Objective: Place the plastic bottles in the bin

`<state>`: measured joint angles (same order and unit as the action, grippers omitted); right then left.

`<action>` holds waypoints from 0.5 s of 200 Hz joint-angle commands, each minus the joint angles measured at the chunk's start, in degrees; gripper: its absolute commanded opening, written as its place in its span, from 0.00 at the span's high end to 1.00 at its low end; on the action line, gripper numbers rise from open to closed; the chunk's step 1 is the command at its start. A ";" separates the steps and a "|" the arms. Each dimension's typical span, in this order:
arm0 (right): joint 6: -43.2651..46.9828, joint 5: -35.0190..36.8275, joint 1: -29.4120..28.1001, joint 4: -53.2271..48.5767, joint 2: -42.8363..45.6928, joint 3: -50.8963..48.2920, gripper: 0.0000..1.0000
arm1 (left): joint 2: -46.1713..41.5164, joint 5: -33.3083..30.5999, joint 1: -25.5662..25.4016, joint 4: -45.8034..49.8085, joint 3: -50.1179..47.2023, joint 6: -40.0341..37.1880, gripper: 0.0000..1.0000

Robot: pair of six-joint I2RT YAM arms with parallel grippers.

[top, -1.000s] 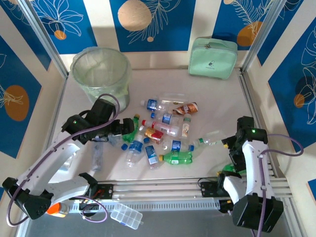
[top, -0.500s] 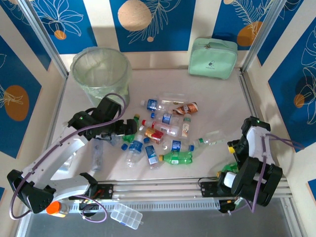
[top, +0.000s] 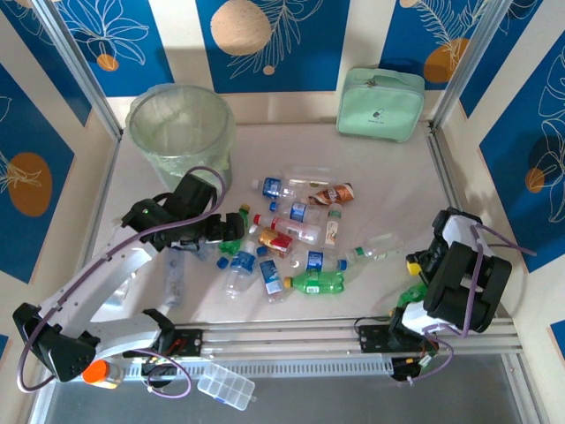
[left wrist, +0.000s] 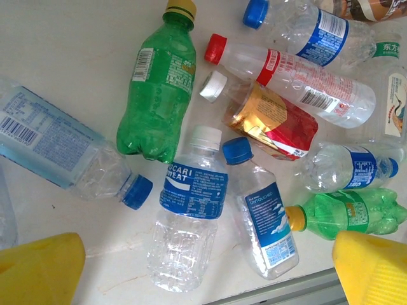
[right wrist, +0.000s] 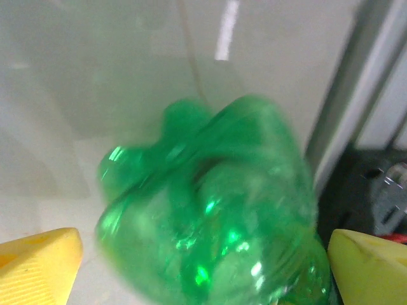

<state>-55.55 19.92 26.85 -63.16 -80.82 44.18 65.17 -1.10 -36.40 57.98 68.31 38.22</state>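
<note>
I am stretching my left arm [top: 106,274] toward the bin [top: 181,124], hanging my left gripper [top: 222,231] just short of it, fingers [left wrist: 38,270] spread wide. I am holding my right arm [top: 459,283] folded, well apart from the bin, my right gripper [top: 413,265] gaping too.

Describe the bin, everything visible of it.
The bin is a round, translucent wastebasket lined with a pale green plastic bag folded over its rim. It stands upright at the far left corner of the table. Its mouth is open, and no bottle can be made out inside. The plastic bottles lie apart from it, none touching its wall.
</note>
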 commanded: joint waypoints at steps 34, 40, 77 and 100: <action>5.56 -6.79 -0.61 10.21 2.36 -2.96 0.11 | 1.01 -1.95 -0.34 0.56 -0.36 -0.51 0.01; 5.77 -6.46 -1.11 10.41 1.65 -2.67 0.13 | 1.02 -2.06 -0.29 0.54 -0.29 -0.61 0.01; 5.69 -5.16 -3.19 10.49 -0.57 -0.70 0.21 | 0.07 -3.83 -0.29 0.82 -0.40 -1.22 0.01; 5.44 -5.10 -3.53 10.49 -0.75 0.20 0.28 | -1.02 -4.91 -0.23 0.94 -0.89 -1.13 0.01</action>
<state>-50.19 15.59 23.77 -52.93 -81.14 42.37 66.02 -3.68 -36.40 57.91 68.27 37.93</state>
